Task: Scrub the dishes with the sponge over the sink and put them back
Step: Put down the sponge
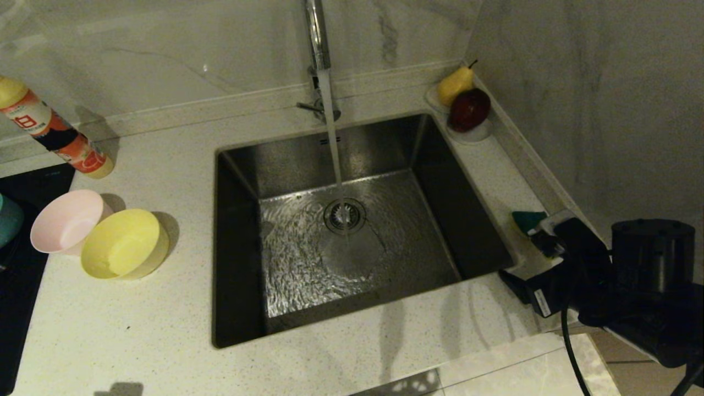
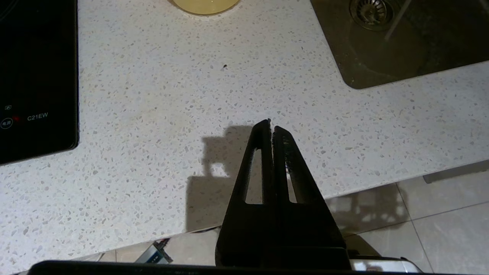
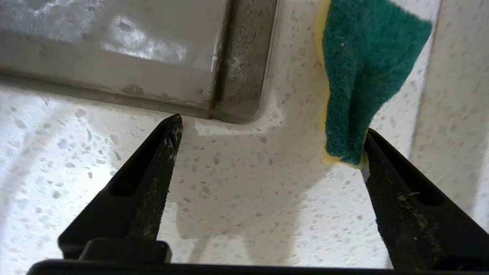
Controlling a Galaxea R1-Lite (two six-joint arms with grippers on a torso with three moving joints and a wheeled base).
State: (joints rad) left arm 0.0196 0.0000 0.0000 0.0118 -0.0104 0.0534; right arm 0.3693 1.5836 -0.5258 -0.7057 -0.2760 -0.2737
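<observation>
The sponge (image 3: 363, 76), green face up and creased, lies on the counter to the right of the sink (image 1: 236, 258). Its near corner touches one fingertip (image 3: 376, 152) of my right gripper (image 3: 273, 126), which stands open over the counter by the sink's near right corner (image 3: 237, 57). In the head view the sponge (image 1: 527, 219) shows just beyond that gripper (image 1: 525, 261). A pale pink bowl (image 1: 66, 220) and a yellow bowl (image 1: 124, 243) stand upright left of the sink, and a bluish rim (image 1: 8, 220) shows at the far left edge. My left gripper (image 2: 271, 124) hangs shut over the counter's front edge.
Water runs from the chrome faucet (image 1: 319, 33) onto the drain strainer (image 1: 345, 215). A tilted bottle (image 1: 55, 135) stands at the back left. A white dish (image 1: 476, 135) with a pear and a red fruit sits in the back right corner. A black cooktop (image 2: 38, 76) lies left.
</observation>
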